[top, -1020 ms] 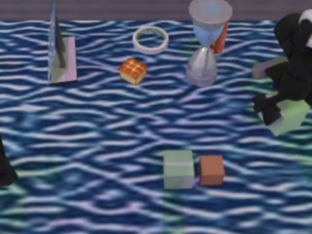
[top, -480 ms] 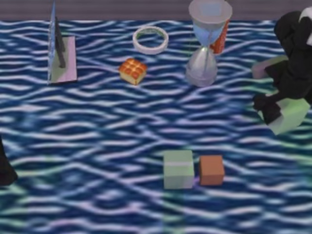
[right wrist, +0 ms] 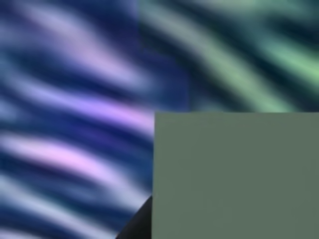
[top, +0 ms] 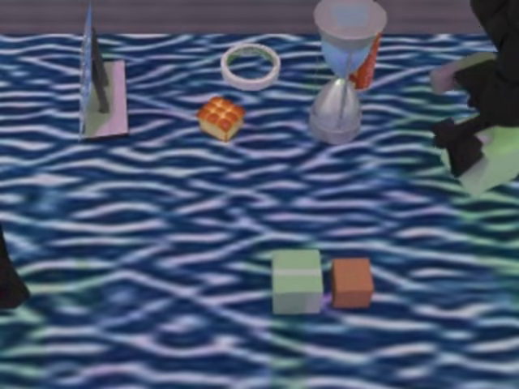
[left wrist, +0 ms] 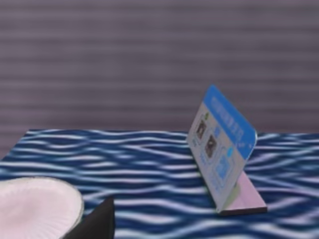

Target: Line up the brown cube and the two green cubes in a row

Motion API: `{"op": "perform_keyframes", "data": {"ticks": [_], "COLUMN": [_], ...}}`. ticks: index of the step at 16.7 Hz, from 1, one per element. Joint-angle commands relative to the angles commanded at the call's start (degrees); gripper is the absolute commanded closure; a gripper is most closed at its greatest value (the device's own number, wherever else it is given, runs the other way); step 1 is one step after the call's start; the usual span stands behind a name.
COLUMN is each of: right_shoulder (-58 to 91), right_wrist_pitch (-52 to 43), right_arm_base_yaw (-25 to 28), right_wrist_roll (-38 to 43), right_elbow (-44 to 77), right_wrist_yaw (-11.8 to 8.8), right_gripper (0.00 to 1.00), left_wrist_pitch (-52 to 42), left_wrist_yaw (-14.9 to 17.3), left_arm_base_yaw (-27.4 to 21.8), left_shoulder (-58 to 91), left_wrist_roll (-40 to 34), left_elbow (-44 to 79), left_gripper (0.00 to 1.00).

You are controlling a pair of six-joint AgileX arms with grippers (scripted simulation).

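Our right gripper (top: 478, 158), at the table's right edge, is clamped on a pale mint-green smooth cube (top: 496, 164), which is tilted; in the right wrist view that cube's flat face (right wrist: 234, 174) fills much of the frame. Well to the gripper's left and nearer the front, the second pale green cube (top: 297, 280) sits just beside the small reddish-brown matte cube (top: 352, 282), a slim gap between them. Our left arm (top: 8, 279) is parked at the left edge; its fingers we cannot tell.
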Motion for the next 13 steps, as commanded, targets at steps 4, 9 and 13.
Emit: {"op": "perform_keyframes", "data": {"ticks": [4,9,13], "right_shoulder": [0.3,4.4,10.2], "right_wrist_pitch": [0.1,-3.5,-8.9], "right_arm_base_yaw": [-0.2,6.8,17.8], "right_wrist_roll": [0.2,9.1,26.8], "right_elbow": [0.0,7.3,17.3], "right_wrist_yaw": [0.0,0.1,0.1], "right_gripper": [1.00,1.00,1.00], "left_wrist_pitch": [0.0,0.0,0.0], "left_wrist_yaw": [0.0,0.0,0.0], "left_arm_base_yaw": [0.0,0.0,0.0], "left_shoulder": [0.0,0.0,0.0], "left_wrist_roll": [0.0,0.0,0.0], "left_elbow": [0.0,0.0,0.0], "left_gripper": [0.00,0.00,0.00]}}
